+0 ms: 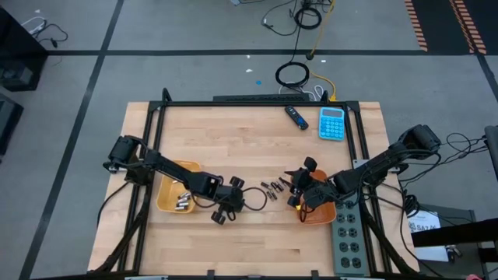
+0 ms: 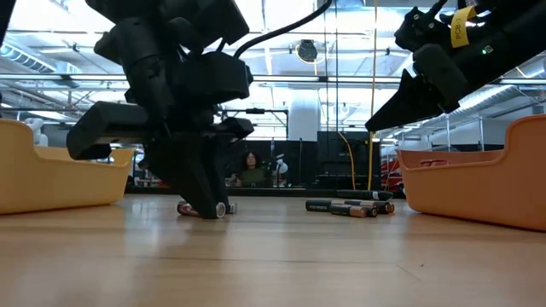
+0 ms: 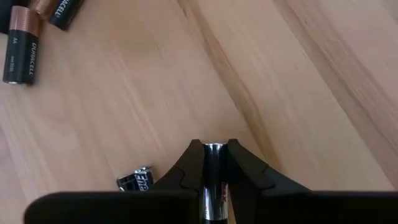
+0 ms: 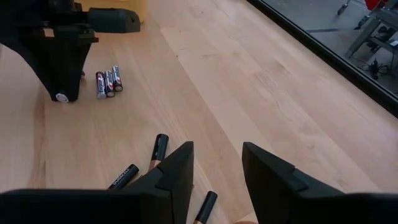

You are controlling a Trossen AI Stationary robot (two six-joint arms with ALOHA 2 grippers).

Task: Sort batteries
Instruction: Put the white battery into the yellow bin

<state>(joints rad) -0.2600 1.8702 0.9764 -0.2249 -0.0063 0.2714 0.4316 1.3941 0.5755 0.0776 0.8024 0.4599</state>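
Silver battery (image 3: 214,180) is pinched tight in my left gripper (image 3: 213,163), down at the wood tabletop (image 1: 233,148) beside the left yellow tray (image 1: 165,194). My right gripper (image 4: 216,163) hangs spread over the dark batteries (image 1: 272,187), near the orange tray (image 2: 478,183).

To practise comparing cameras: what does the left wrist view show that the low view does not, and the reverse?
Only the left wrist view shows a silver battery pinched between the left gripper fingers, and brand lettering on a dark battery. Only the low view shows both trays, the right gripper and a person behind. Both show the wooden table and loose batteries.
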